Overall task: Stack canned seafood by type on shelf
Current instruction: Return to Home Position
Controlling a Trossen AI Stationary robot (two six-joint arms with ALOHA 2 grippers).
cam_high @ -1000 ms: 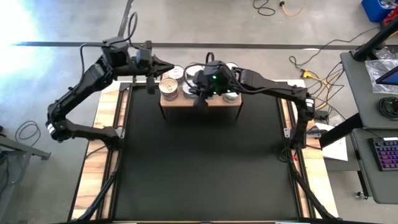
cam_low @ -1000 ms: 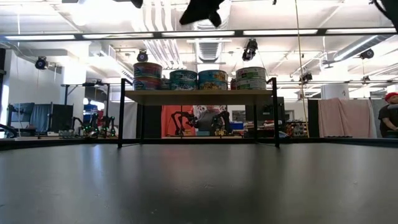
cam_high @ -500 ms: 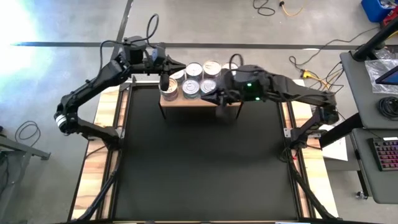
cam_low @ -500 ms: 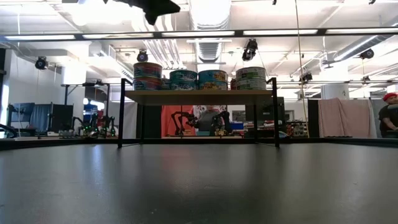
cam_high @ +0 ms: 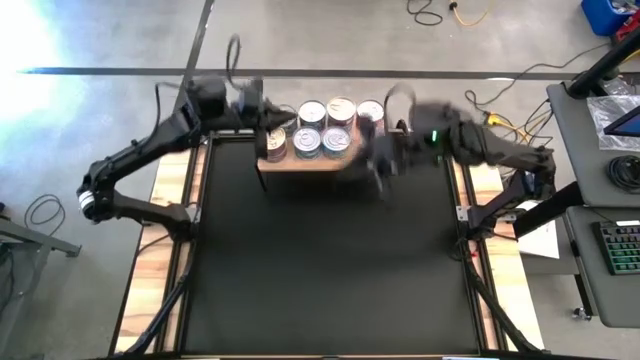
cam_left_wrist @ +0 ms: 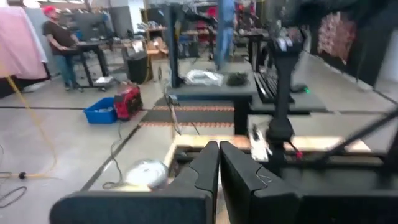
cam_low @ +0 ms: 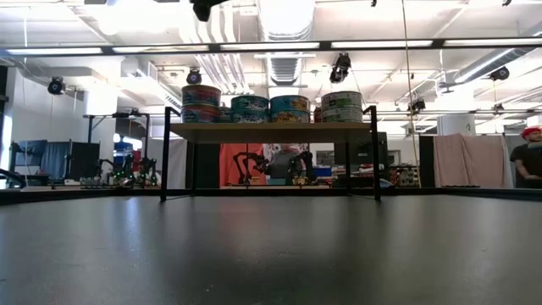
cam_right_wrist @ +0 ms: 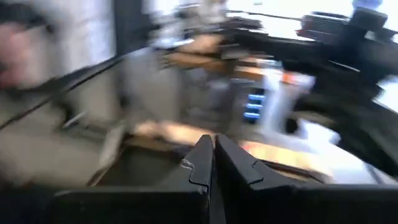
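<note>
Canned seafood [cam_low: 269, 108]: every tin we can see is on the shelf [cam_low: 271, 132], none on the black mat [cam_high: 320, 260].

Shelf position: far edge of the mat, between the two arm bases.

Low view: tins in a line along the board. There is a two-high stack at each end and two more touching one another in the middle. Labels are mostly blue-green.

High view: silver lids in two rows, front and back.

Left gripper [cam_left_wrist: 218, 149]: the high view puts it above the shelf end on the left arm's side, close over the end tins. In its wrist view the two fingers are pressed together with nothing between them.

Right gripper [cam_right_wrist: 213, 142]: the high view puts it over the mat, just off the shelf's front corner on the right arm's side. Its fingers are also closed against each other and hold nothing.

Neither gripper touches a tin.
</note>
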